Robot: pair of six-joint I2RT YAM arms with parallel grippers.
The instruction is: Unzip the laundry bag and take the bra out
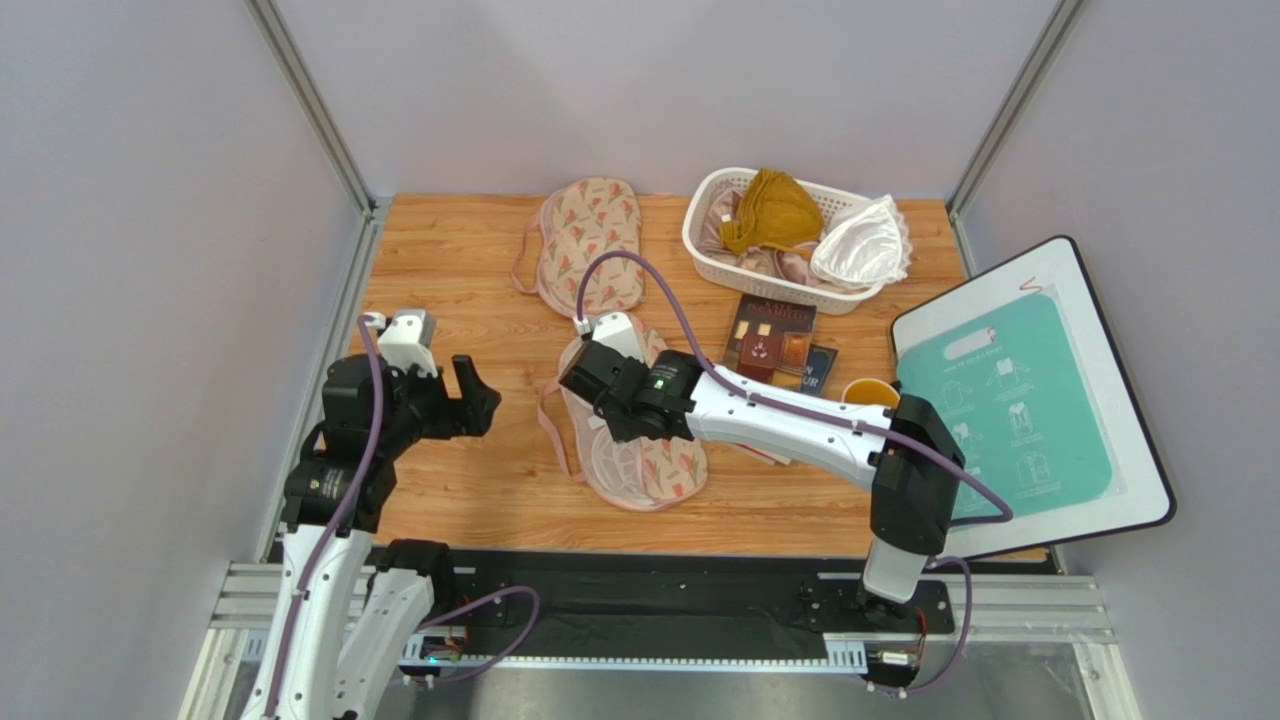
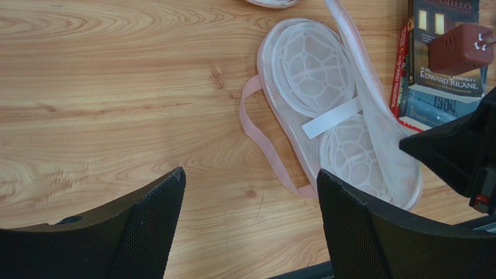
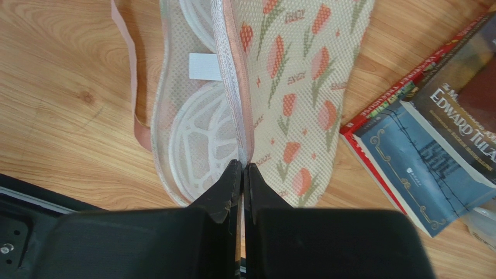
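The laundry bag (image 1: 649,458) lies at the table's middle, beige with red-pink flowers and pink trim. It lies open along its zip edge, showing its white mesh lining and plastic cage (image 2: 317,64). My right gripper (image 1: 589,387) is shut on the bag's pink zip edge (image 3: 233,99) at its near end, fingertips pressed together (image 3: 243,165). My left gripper (image 1: 478,398) is open and empty, left of the bag above bare wood (image 2: 250,177). A white bra (image 1: 864,240) with rounded cups lies in the basket. A second, alike bag (image 1: 591,240) lies at the back.
A white basket (image 1: 703,225) at the back right also holds a mustard garment (image 1: 769,210). Books (image 1: 774,333) with a brown plug on top lie right of the bag. A yellow cup (image 1: 869,393) and a white and teal board (image 1: 1022,405) are at the right.
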